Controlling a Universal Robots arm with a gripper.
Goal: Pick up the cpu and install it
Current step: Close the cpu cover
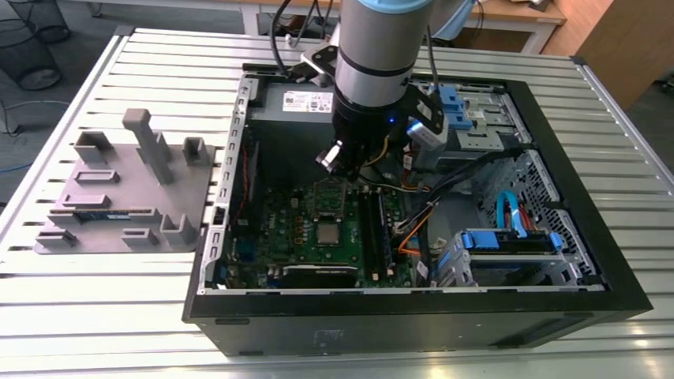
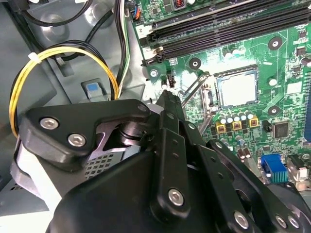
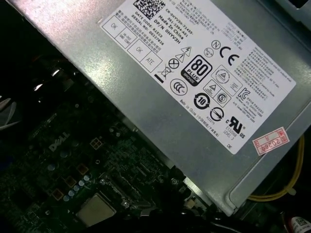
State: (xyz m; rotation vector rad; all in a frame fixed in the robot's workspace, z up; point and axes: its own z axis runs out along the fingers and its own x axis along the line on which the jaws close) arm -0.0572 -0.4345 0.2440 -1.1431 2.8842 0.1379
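Silver metal catches the light at the middle of the green motherboard (image 1: pixel 316 229) in the exterior view: the cpu (image 1: pixel 330 232) lies flat in its socket inside the open computer case (image 1: pixel 589 237), which rests on the slatted desk (image 1: pixel 158 316) toward that view's right edge. The arm hangs over the case's far half, with the pincer (image 1: pixel 339 158) above the board, between the power supply (image 1: pixel 300 101) and the chip, near it but apart from it. A grey parts fixture (image 1: pixel 116 197) sits near the desk's edge on that view's left.

In the second wrist view the black links of the pincer (image 2: pixel 167 104) come together to a narrow tip, so I judge it closed on nothing. Beyond it the cpu (image 2: pixel 238 88) sits square in the socket with the thin retention lever (image 2: pixel 194 92) raised beside it, and a loop of yellow cable (image 2: pixel 63 53) bends close by.

In the first wrist view the cpu (image 3: pixel 95 209) shows pale against the dark board, below the labelled face of the power supply (image 3: pixel 194 97).

Risks, as I judge them: with the lever still up the chip is loose, and a brush from the tip could skew it on its contacts. A careless descent could strike the lever or the nearby capacitors, and the yellow cable could snag the linkage.
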